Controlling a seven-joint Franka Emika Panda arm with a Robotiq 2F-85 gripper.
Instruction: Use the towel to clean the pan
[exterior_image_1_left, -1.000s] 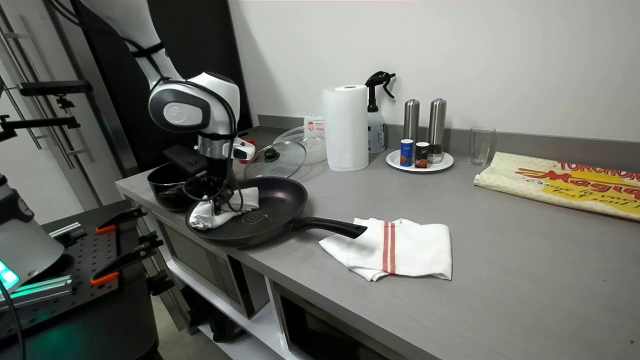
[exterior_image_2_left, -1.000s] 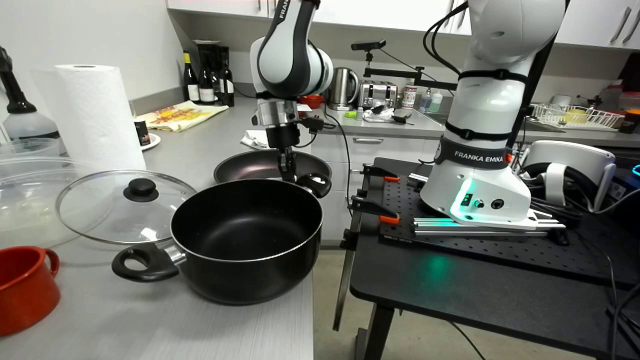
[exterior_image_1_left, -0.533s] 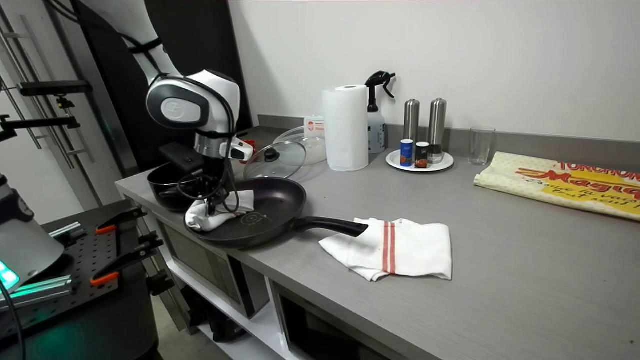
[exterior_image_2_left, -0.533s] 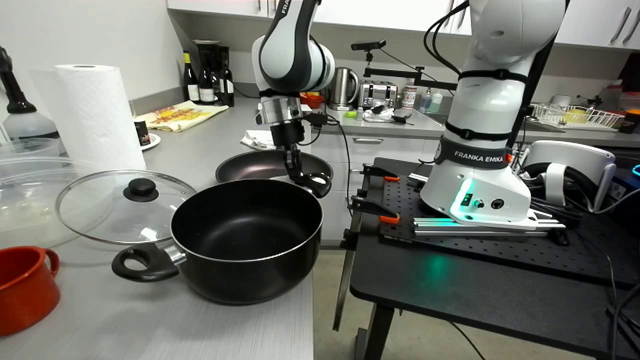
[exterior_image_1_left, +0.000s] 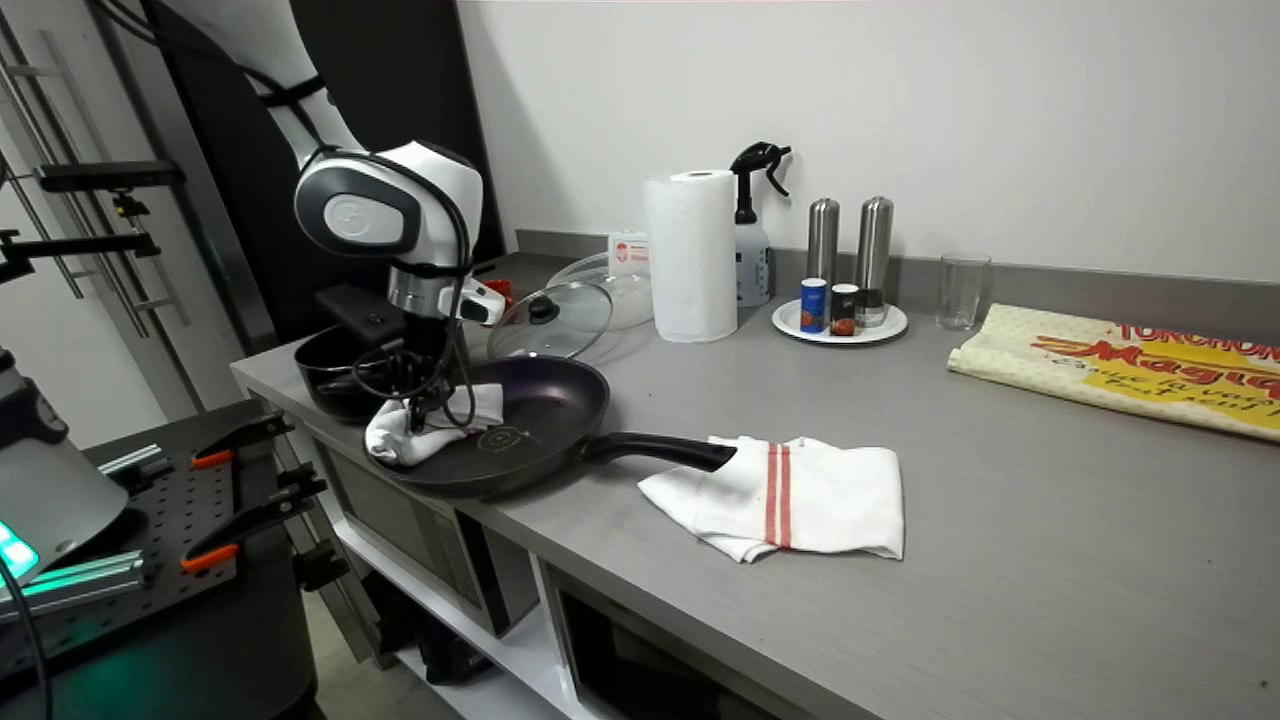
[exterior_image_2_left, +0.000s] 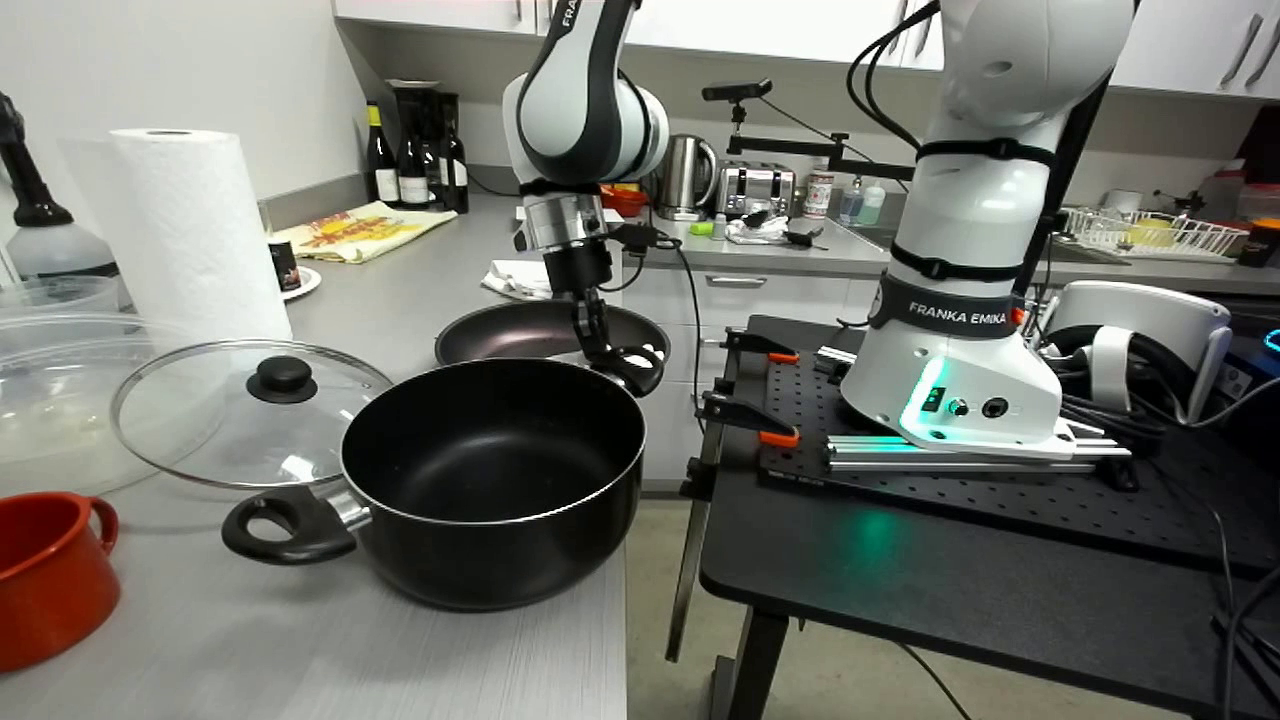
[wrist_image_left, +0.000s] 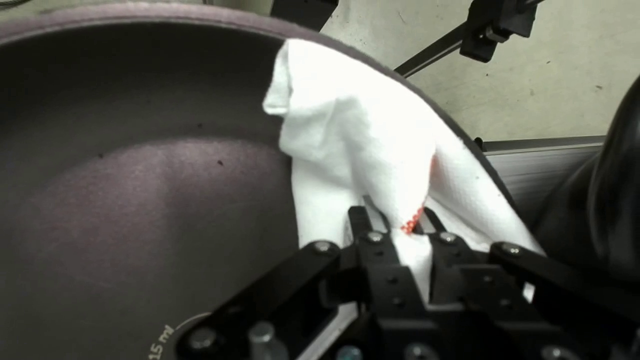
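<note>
The gripper (wrist_image_left: 397, 223) pinches a bunched white towel (wrist_image_left: 345, 130), a sliver of red showing where it is held. That towel is inside the black frying pan (exterior_image_1_left: 540, 430), against the wall and up to the rim on the side toward the two-handled pot (exterior_image_2_left: 490, 550). The pan sits on the gray counter (exterior_image_1_left: 1000, 560), its handle (exterior_image_1_left: 660, 452) pointing toward a folded towel (exterior_image_1_left: 840, 500) with red stripes. In both exterior views a glass lid (exterior_image_2_left: 250, 420) and an upright paper towel roll (exterior_image_2_left: 195, 250) show.

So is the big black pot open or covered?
Open: the pot shows its black inside, and the glass lid sits beside it.
</note>
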